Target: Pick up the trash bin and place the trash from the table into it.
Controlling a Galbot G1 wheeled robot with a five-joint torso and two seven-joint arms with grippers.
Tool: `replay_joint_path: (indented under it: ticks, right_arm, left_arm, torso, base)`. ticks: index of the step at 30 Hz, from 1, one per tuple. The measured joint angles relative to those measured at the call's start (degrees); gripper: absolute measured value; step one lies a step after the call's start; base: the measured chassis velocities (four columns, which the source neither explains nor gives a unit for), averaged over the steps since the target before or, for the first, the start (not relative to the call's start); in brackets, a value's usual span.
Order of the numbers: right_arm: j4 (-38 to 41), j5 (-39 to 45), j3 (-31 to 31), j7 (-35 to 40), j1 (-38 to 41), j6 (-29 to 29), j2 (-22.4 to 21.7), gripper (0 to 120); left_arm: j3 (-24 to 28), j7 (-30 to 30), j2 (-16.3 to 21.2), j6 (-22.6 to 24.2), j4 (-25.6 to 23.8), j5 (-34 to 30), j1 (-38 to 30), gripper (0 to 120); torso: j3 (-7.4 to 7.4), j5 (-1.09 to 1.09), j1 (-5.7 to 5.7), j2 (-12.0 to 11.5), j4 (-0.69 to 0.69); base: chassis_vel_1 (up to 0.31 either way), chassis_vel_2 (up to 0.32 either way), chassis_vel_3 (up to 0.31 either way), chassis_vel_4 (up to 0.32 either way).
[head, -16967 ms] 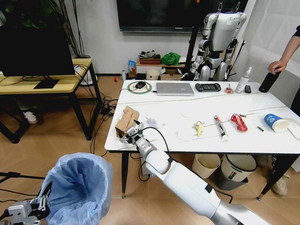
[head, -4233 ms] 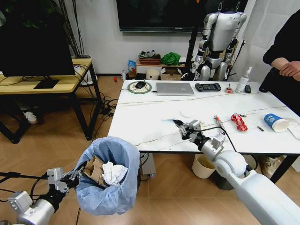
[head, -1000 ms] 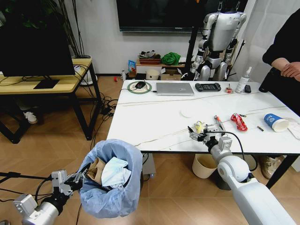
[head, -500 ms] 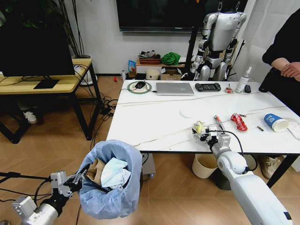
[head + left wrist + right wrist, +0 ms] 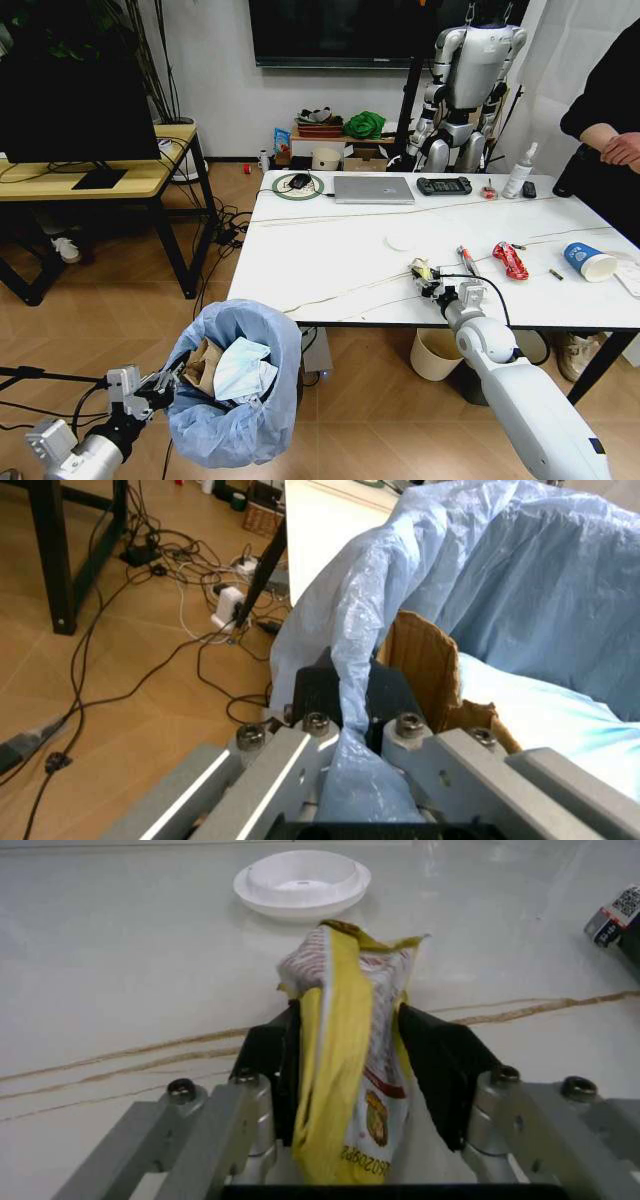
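The trash bin (image 5: 238, 390), lined with a light-blue bag, hangs low at my left beside the table (image 5: 330, 265). My left gripper (image 5: 163, 384) is shut on its rim (image 5: 345, 694). Inside the bin lie the brown cardboard box (image 5: 428, 667) and a light-blue face mask. My right gripper (image 5: 428, 278) sits near the table's front edge, closing on the yellow scrap (image 5: 340, 975), which stands up between the pads (image 5: 435, 1065). Just right of it lie the white tube (image 5: 467, 263), the red wrapper (image 5: 511, 260) and the blue paper cup (image 5: 588, 261).
A white lid (image 5: 402, 241) lies just beyond the right gripper (image 5: 302, 881). A laptop (image 5: 373, 189), a controller and a spray bottle (image 5: 518, 172) line the table's far edge. Two pails stand under the table at the right. A person stands at the far right.
Since the earliest frames the cardboard box and a light-blue face mask have gone from the table into the bin. In the last second the right gripper has been closing on the yellow scrap.
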Motion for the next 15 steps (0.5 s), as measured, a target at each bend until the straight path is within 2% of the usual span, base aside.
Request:
replay_joint_path:
  ticks: [9,11,15]
  right_arm:
    - [3.66,1.90,-0.11,-0.12,-1.67,1.94,-2.29,0]
    - [4.42,2.23,-0.30,-0.12,-1.88,2.17,-2.61,0]
    - [11.66,5.06,-2.76,-0.20,-3.34,3.96,-4.78,0]
  left_arm:
    - [0.34,-0.06,0.85,-0.01,0.10,-0.03,-0.31,0]
    - [0.29,-0.07,0.97,-0.01,0.10,-0.10,-0.35,0]
    - [0.18,-0.27,1.32,0.10,0.28,-0.48,-0.63,0]
  torso:
    - [0.00,0.00,-0.01,0.00,0.00]
    - [0.00,0.00,-0.01,0.00,-0.01]
    - [-0.01,-0.01,-0.01,0.00,0.00]
  base:
    - [0.000,0.000,0.000,0.000]
    - [0.000,0.000,0.000,0.000]
    - [0.000,0.000,0.000,0.000]
